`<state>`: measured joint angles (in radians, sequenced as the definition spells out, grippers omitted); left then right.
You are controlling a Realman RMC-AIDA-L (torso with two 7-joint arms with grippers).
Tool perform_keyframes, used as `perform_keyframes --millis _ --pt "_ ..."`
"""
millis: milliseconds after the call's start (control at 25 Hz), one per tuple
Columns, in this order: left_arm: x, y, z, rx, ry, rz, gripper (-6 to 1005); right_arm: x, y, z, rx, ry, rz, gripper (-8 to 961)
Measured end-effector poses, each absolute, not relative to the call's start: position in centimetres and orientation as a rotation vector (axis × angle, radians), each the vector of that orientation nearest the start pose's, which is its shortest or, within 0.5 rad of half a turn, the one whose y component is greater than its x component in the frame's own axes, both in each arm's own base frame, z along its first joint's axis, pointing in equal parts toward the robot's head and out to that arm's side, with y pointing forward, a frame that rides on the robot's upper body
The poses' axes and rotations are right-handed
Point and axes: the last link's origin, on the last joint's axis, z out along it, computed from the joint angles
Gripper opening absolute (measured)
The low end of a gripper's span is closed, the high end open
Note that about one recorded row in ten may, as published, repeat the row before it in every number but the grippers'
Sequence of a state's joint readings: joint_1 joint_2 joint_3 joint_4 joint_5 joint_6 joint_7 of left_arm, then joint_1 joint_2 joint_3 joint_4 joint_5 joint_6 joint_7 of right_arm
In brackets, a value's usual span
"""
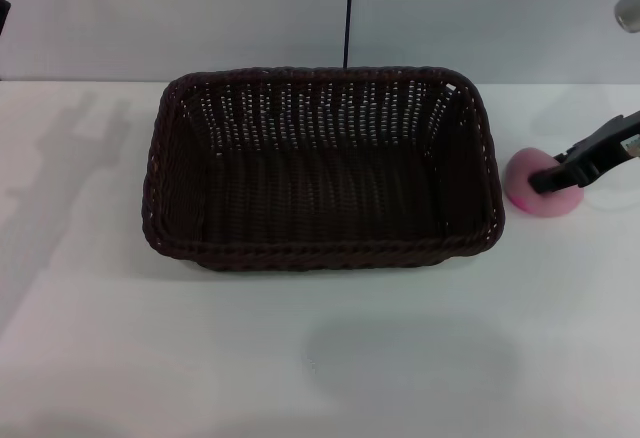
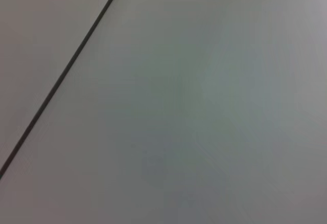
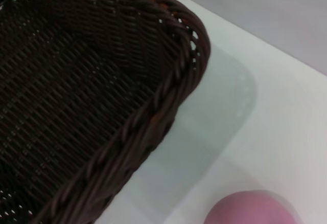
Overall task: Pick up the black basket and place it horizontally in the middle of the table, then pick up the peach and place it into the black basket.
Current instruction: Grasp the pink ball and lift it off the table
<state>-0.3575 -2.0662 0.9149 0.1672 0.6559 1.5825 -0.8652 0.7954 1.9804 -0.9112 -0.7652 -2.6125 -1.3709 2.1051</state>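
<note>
Right tool [image 1: 548, 180]: reaches in from the right edge, arm cut off; tip on the peach [image 1: 533, 184], grip state unclear.
Peach: on the counter [image 1: 300, 358], just right of the basket [image 1: 322, 248]; half cropped in the wrist view.
Basket: mid-counter, lengthwise left-right, open room nearside.
Left tool: only a bit shows at the top left edge.

Head view looks down on the whole worktop [image 1: 100, 358]; right wrist view, close, shares basket [image 1: 320, 173] corner and peach [image 1: 535, 183] at 5 o'clock; left wrist faces blank wall.
</note>
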Motion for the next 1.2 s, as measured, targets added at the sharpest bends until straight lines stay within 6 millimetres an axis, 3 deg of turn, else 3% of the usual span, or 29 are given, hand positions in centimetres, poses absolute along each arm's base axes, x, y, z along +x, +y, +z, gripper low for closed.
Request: perform_keyframes --millis 80,360,920,1120,1200 --pt "-31.4 29.9 4.7 -1.562 -0.629 -1.366 513 25.1 40.6 2.7 -2.609 0.964 -0.331 383" --pt "-31.5 29.8 4.6 -1.560 -0.638 -1.366 513 25.0 40.6 2.7 -2.606 0.957 -0.320 250" --pt "-31.7 29.6 4.8 -1.553 -0.652 -1.374 513 25.4 40.1 4.7 -2.514 0.936 -0.242 155" --pt "-31.6 29.7 4.8 -1.556 -0.648 -1.377 513 23.8 40.8 6.2 -2.451 0.884 -0.157 118" --pt "-31.4 29.9 4.8 -1.562 -0.648 -1.384 513 22.2 41.1 7.5 -2.412 0.839 -0.051 100"
